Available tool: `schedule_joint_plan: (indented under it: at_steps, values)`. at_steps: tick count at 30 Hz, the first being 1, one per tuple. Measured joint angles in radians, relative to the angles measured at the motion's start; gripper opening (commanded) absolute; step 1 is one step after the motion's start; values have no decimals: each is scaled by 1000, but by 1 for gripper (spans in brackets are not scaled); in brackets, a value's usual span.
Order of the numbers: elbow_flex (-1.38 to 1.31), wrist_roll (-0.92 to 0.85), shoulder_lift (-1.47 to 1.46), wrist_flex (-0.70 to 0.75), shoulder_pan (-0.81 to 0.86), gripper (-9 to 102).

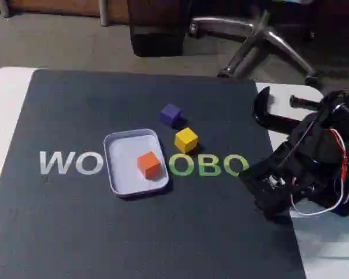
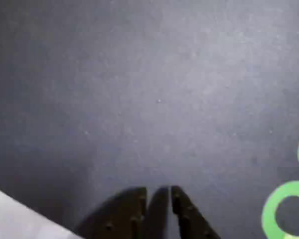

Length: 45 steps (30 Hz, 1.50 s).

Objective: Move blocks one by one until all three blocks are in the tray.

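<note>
The pale tray (image 1: 121,152) lies on the dark mat left of centre in the fixed view, with the orange block (image 1: 149,164) resting inside it near its right rim. The purple block (image 1: 170,114) and the yellow block (image 1: 186,139) sit on the mat just right of the tray, apart from each other. My gripper (image 1: 253,177) is low over the mat at the right, folded close to the arm's base and well away from the blocks. In the wrist view the gripper (image 2: 158,191) has its dark fingertips (image 2: 137,199) almost together, shut on nothing, over bare mat.
The mat carries white and green lettering (image 1: 208,165), and a green letter (image 2: 284,209) appears in the wrist view. A black clamp (image 1: 267,110) and the arm's wires (image 1: 343,168) sit on the white table (image 1: 6,93) at the right. A chair base (image 1: 262,38) stands behind.
</note>
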Motion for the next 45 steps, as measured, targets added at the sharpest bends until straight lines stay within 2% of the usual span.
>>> schedule_joint_plan:
  at_steps: [7,21,35,41,45]
  values:
    - [0,8,-2,0,129,3]
    - [0,3,-2,0,146,3]
    - [-2,-101,-6,-23,420,3]
    - [-114,-110,-8,-14,531,3]
    - [-229,-100,-8,29,543,4]
